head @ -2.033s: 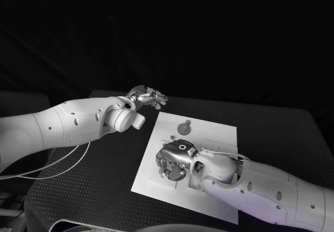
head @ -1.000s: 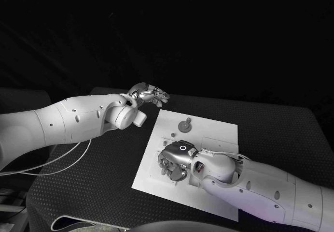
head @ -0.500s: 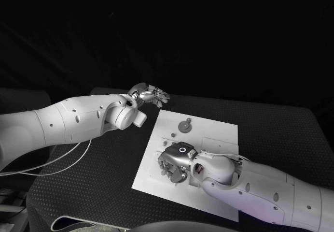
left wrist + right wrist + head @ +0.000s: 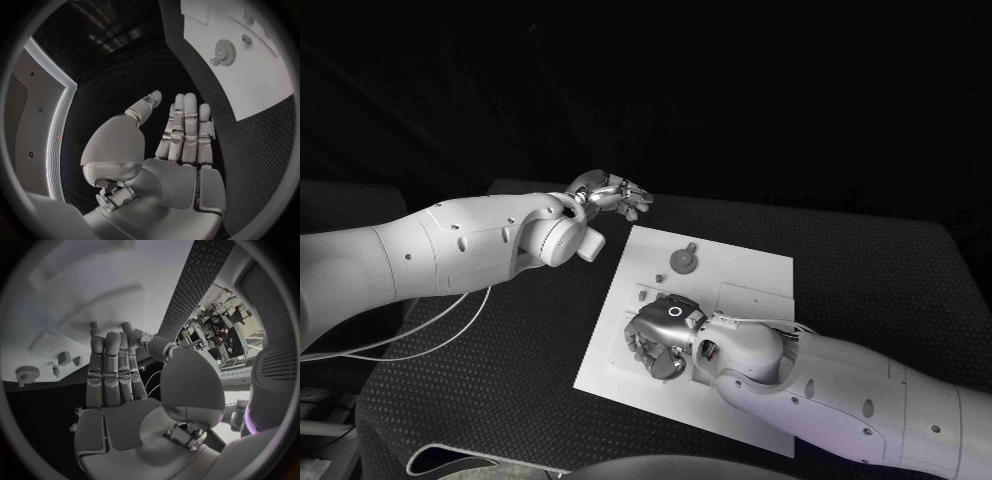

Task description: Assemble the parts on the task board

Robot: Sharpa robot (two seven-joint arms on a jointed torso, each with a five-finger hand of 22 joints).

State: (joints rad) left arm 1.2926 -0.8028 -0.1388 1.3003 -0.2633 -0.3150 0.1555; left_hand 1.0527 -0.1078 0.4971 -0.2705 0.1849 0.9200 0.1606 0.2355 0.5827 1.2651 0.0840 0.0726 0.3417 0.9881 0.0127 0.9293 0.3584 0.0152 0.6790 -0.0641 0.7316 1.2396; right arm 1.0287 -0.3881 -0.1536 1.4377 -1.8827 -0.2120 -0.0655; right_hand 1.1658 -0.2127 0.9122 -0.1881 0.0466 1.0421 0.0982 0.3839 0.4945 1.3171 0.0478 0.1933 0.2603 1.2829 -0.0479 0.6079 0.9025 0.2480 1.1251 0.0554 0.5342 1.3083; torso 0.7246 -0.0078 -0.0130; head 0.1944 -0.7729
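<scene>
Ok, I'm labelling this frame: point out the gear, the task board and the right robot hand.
gear (image 4: pixel 682 260), head view, its toothed disc.
task board (image 4: pixel 747 275), head view, bare white surface.
right robot hand (image 4: pixel 664 335), head view, back of the hand.

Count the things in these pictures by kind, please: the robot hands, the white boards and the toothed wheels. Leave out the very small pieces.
Robot hands: 2, the left hand and the right hand
White boards: 1, the task board
Toothed wheels: 1, the toothed wheel lying on the board
Total: 4
</scene>
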